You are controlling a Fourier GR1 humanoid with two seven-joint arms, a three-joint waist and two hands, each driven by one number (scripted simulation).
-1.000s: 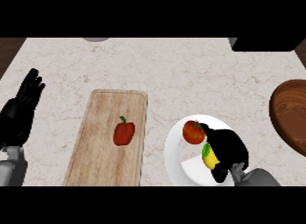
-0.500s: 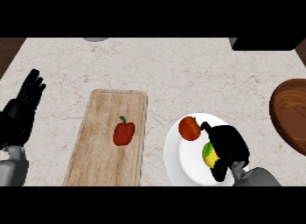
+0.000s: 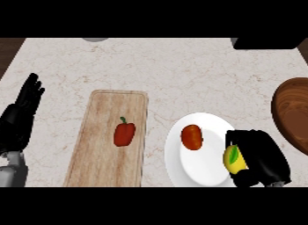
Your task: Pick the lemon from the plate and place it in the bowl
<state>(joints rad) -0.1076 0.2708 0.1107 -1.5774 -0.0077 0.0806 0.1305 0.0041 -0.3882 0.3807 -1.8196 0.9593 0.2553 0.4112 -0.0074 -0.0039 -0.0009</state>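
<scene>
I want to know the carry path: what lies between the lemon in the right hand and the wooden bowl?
In the head view, only bare counter separates the lemon, held by the right hand over the plate's right edge, from the bowl.

Two black hands: left hand (image 3: 17,121), right hand (image 3: 264,158); grey forearm (image 3: 4,176) at left.

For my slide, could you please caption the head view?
Right hand curls its fingers around the lemon above the white plate's right edge, the wooden bowl waiting at right.
</scene>
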